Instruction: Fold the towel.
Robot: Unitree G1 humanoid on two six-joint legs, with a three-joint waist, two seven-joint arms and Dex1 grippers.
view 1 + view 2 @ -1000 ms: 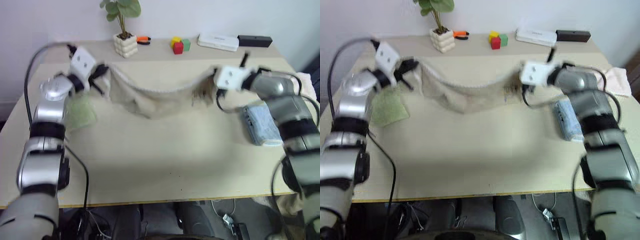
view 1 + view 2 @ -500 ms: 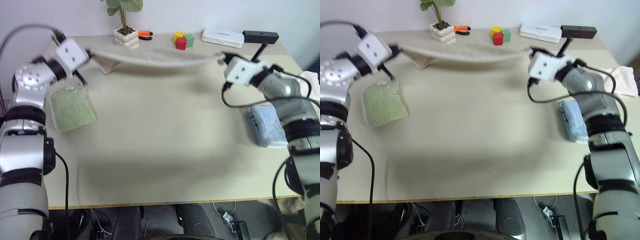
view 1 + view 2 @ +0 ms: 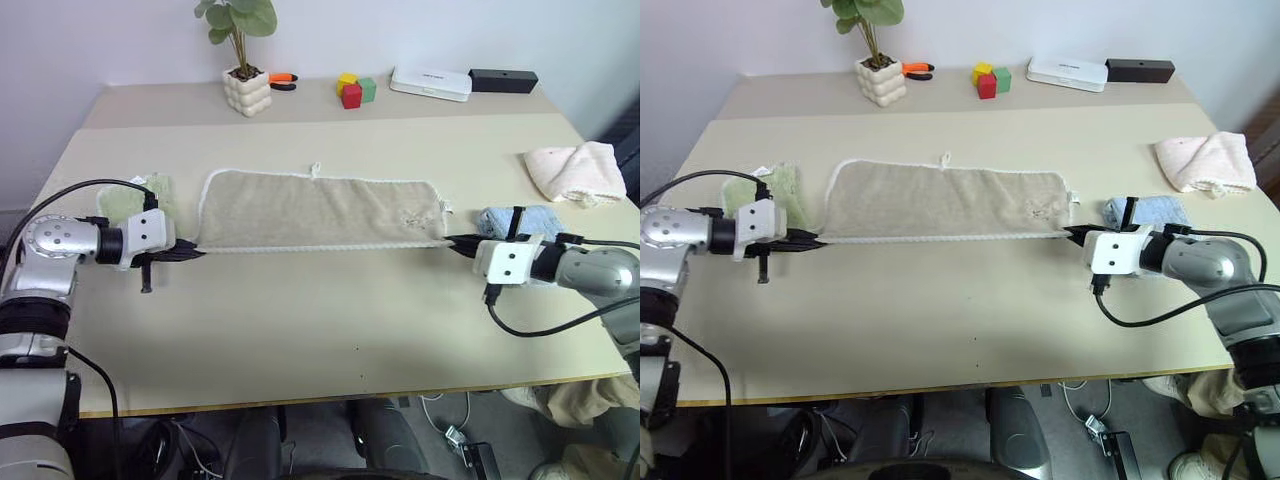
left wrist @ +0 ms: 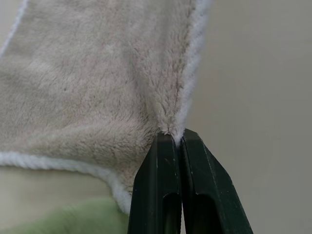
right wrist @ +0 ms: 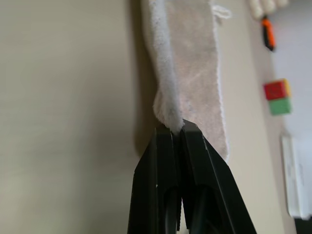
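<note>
Moved: we have brought the towel (image 3: 318,210) down from the air onto the counter (image 3: 330,310).
Towel: flat, unfolded, mid-counter.
Left gripper (image 3: 192,254): jaws pinching its near-left corner.
Right gripper (image 3: 455,241): jaws clamping the near-right corner.

Beige table (image 3: 330,330) against a plain, perhaps white wall (image 3: 120,40)

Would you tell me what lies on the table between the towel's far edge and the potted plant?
Nothing: in the left eye view, the stretch of table between the towel and the potted plant is bare.
</note>
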